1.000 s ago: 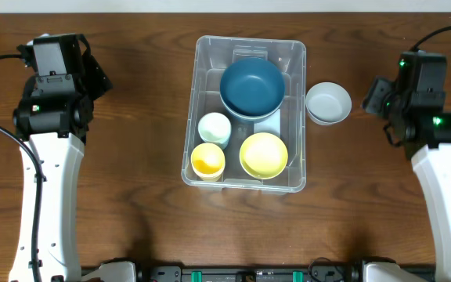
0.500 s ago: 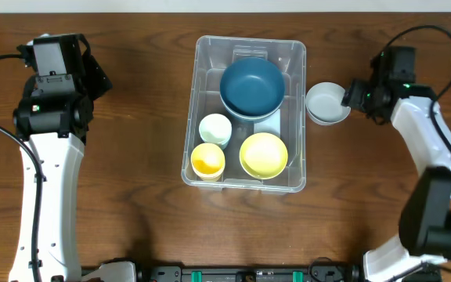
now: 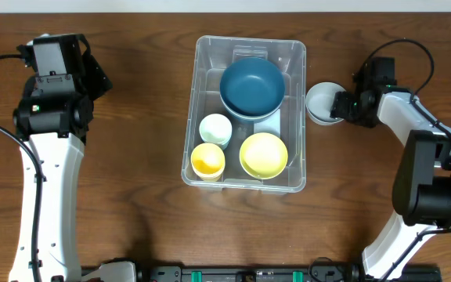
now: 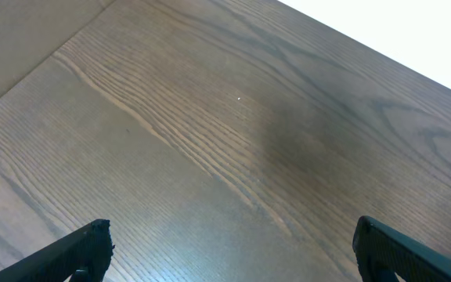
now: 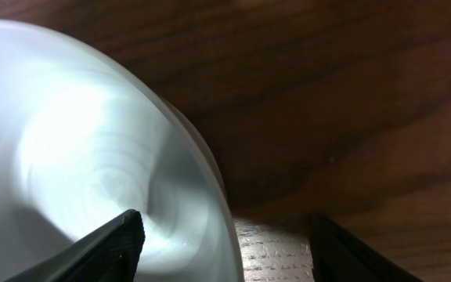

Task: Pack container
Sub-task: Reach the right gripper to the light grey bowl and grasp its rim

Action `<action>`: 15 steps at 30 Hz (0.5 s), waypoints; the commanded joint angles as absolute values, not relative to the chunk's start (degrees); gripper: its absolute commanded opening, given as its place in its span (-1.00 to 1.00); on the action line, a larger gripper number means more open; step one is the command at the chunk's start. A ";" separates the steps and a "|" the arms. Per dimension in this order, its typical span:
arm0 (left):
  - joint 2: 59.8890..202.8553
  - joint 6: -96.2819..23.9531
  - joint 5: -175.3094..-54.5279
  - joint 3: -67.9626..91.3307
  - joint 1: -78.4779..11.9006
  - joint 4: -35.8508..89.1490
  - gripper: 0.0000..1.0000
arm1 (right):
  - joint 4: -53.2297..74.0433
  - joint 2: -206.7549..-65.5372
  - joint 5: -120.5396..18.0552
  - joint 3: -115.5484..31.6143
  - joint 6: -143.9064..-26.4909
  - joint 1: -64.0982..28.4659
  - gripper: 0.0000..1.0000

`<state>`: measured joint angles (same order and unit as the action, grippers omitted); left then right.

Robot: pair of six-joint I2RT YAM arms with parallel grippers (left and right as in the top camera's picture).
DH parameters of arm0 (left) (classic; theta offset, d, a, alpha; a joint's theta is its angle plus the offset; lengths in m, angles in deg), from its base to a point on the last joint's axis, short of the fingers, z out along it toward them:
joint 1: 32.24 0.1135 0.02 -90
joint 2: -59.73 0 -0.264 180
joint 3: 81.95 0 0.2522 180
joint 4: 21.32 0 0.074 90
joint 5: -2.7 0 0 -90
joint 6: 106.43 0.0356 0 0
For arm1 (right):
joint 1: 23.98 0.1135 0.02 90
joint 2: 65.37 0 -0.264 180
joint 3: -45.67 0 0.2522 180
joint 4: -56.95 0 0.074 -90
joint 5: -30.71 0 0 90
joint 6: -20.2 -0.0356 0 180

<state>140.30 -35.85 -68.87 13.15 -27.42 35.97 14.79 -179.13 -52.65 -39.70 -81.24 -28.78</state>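
The large clear plastic rectangular bin (image 3: 196,94) sits at the middle of the brown wooden desk (image 3: 131,196), a little toward its far edge. It already holds a dark blue round bowl (image 3: 250,86), a yellow round bowl (image 3: 263,153), a yellow cup (image 3: 207,160) and a pale green cup (image 3: 214,128). Just outside the bin's right wall, near its middle, stands a pale grey-white round bowl (image 3: 322,102), the one piece not yet packed.

The right gripper (image 3: 341,104) straddles that bowl's rim, spread, with one finger inside the bowl, the other outside, and a gap showing beside the rim. It grips nothing yet. The left gripper (image 4: 233,239) hangs spread wide over bare wood near the desk's far left corner, well apart from everything.

We see these risks:

- **Sliding:** if the fingers close off-centre, the inner one may push the light bowl across the wood into the bin's wall before the grip settles.
- **Tilting:** a pinch on one thin edge leaves the rest of the bowl hanging, so we expect it to tilt or slip out on the lift.
- **Catching the wall:** the bowl stands very near the bin (we cannot tell whether they touch), so a low carry could catch the wall and shift the bin and its contents.
- **Placement:** the bin's floor looks nearly full, so the bowl probably has to nest in the blue or yellow bowl. A release while the bowl is tilted could leave it perched on another rim.
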 commanded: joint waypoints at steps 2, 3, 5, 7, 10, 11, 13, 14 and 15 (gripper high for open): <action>140.19 -35.32 -67.69 13.89 -27.16 36.15 0.96 | 15.10 -179.30 -51.71 -40.34 -80.22 -29.17 0.38; 140.19 -35.32 -67.69 13.89 -27.16 36.15 0.96 | 15.07 -179.30 -51.71 -40.34 -80.22 -29.17 0.39; 140.19 -35.34 -67.69 13.89 -27.16 36.15 0.96 | 15.12 -179.30 -51.71 -40.34 -80.22 -29.17 0.39; 140.19 -35.32 -67.69 13.89 -27.16 36.15 0.96 | 15.18 -179.30 -51.69 -40.34 -80.22 -29.17 0.39; 140.19 -35.34 -67.69 13.89 -27.16 36.15 0.96 | 15.58 -179.30 -51.71 -40.34 -80.22 -29.19 0.39; 140.19 -35.34 -67.69 13.89 -27.16 36.15 0.96 | 15.64 -179.30 -51.71 -40.34 -80.22 -29.19 0.40; 140.19 -35.32 -67.69 13.89 -27.16 36.15 0.96 | 15.79 -179.30 -51.71 -40.34 -80.22 -29.19 0.40; 140.19 -35.32 -67.69 13.89 -27.16 36.15 0.96 | 15.82 -179.30 -51.71 -40.34 -80.22 -29.24 0.40; 140.19 -35.34 -67.69 13.89 -27.16 36.15 0.96 | 15.86 -179.28 -51.71 -40.34 -80.22 -29.28 0.39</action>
<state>140.30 -35.87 -68.87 13.15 -27.42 35.97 15.66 -179.13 -52.19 -39.70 -81.07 -28.80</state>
